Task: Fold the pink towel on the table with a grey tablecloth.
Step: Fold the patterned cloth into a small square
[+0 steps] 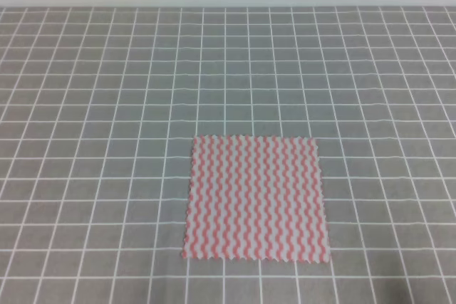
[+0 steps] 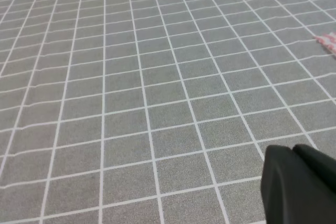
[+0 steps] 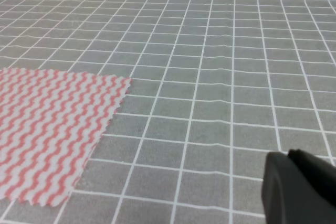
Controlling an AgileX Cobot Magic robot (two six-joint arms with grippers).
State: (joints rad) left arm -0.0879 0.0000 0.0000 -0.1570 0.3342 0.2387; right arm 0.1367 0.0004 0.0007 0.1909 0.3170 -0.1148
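Grey gridded tablecloth (image 1: 85,105), pink towel (image 1: 256,198) flat, edges along grid, pincers' state unclear

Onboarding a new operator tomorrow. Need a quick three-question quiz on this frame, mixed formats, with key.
1. True or false: the thin pink-and-white wavy-striped square towel is already folded in half.
2. Multiple choice: in the exterior high view, where does the towel lie on the grey tablecloth with the white grid? A) far left corner B) near edge, slightly right of centre C) against the back wall
3. Fill in: which wrist camera shows most of the towel, left or right?

Key
1. False: it lies flat and fully spread, all four serrated edges visible.
2. B.
3. Right; the left wrist view catches only a corner of it at the right edge. Neither end effector touches it.
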